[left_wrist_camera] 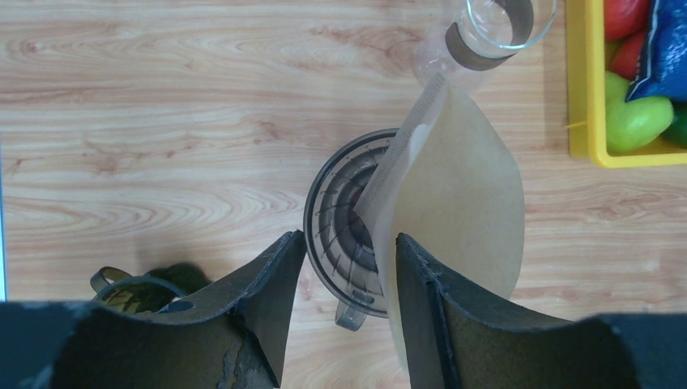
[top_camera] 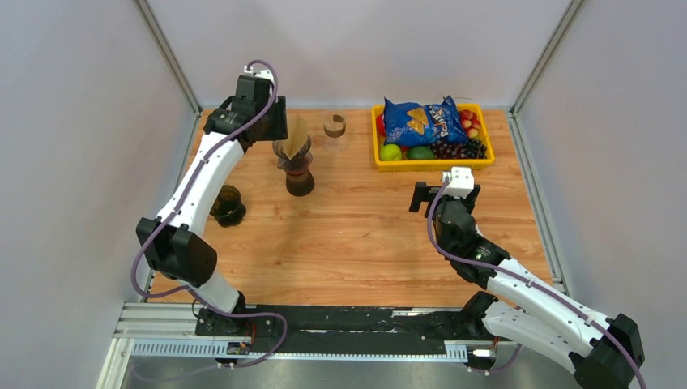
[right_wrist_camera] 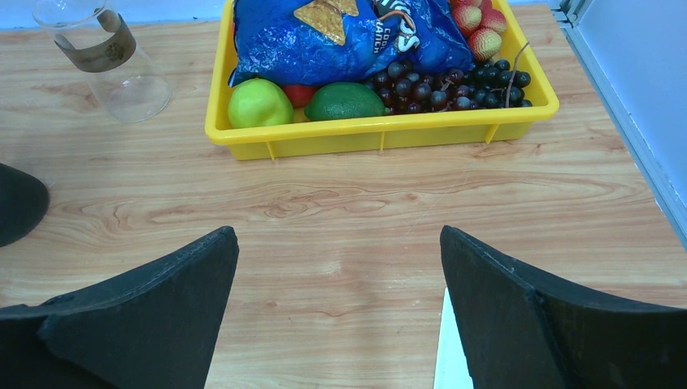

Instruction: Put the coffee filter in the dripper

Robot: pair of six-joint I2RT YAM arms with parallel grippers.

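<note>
Leaning in one dripper (left_wrist_camera: 340, 219), one coffee filter (left_wrist_camera: 462, 194).

Pale grey walls (top_camera: 73, 121) enclose a wooden table (top_camera: 364, 235).

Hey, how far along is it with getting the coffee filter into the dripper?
Done: the tip of the coffee filter is inside the dripper. In hand: the left end effector hovers above, jaws apart, filter beside one finger. Remaining: the filter leans out over the rim, not seated against the walls.
</note>
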